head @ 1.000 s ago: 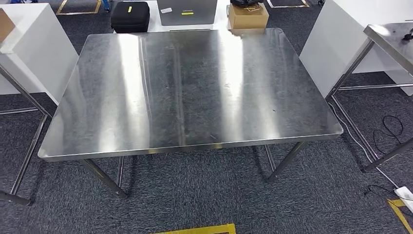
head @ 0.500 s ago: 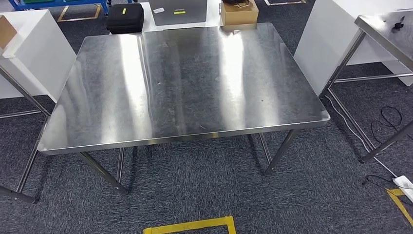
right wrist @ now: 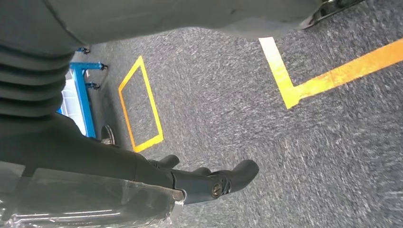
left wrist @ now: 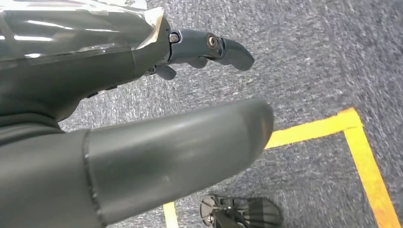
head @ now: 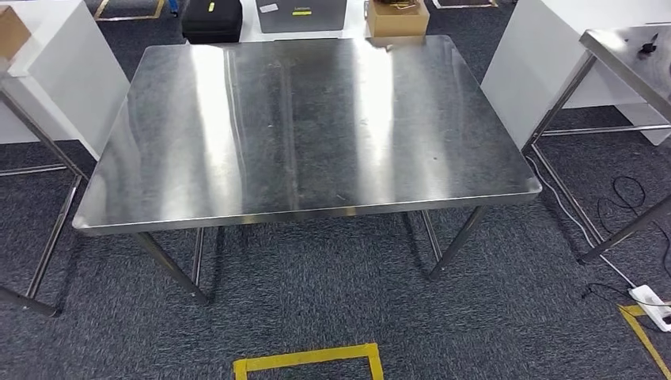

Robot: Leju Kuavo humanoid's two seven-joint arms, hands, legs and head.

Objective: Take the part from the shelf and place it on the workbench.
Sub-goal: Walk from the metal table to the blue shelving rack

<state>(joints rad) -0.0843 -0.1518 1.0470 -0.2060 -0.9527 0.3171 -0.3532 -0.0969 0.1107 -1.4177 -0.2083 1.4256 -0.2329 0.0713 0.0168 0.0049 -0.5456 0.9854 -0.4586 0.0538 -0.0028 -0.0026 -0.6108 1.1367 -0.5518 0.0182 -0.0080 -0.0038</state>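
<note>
counter (head: 301, 127): steel top, straight ahead in head view, glare streaks across it
part: can't see it, can't place it
left hand (left wrist: 142, 118): hangs over grey carpet, fingers (left wrist: 223, 47) spread straight, thumb apart, holds nothing
right hand (right wrist: 157, 180): hangs over carpet, fingers (right wrist: 228, 178) loosely extended, nothing in them
floor tape (head: 308, 360): yellow outline on carpet near the counter's front edge
behind counter: black case (head: 212, 19), cardboard box (head: 396, 17)
second steel table (head: 633, 55): far right
</note>
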